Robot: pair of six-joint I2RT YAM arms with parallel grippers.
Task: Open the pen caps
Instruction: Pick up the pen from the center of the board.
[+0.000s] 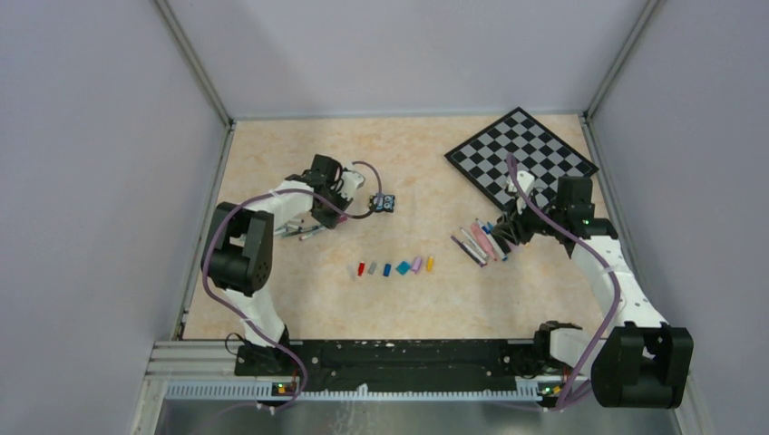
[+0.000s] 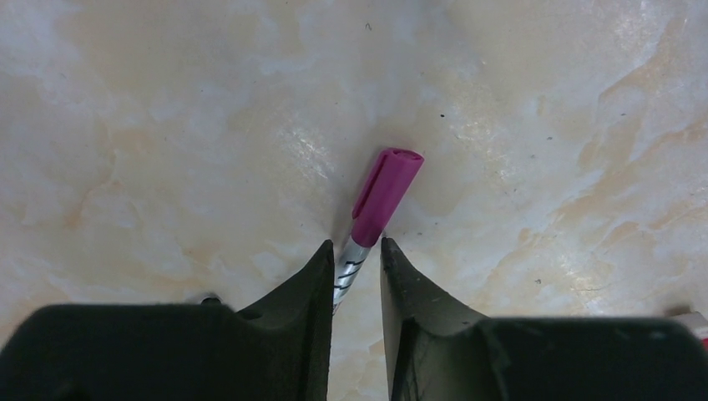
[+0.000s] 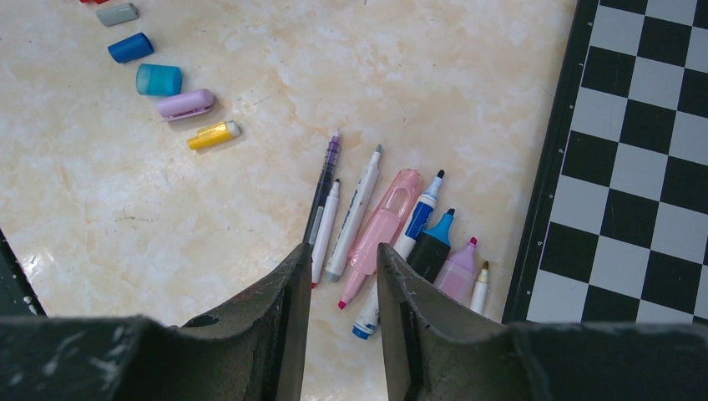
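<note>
Straddling a magenta-capped pen [image 2: 376, 219], left jaws' grip unclear; right jaws open above pens [image 3: 380, 224] beside chessboard [image 3: 634, 167].

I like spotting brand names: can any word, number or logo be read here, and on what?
None can be read.
Black print on the capped pen: too blurred.
Dark print on a white pen: too small.
Chessboard: no letters or numbers.
</note>
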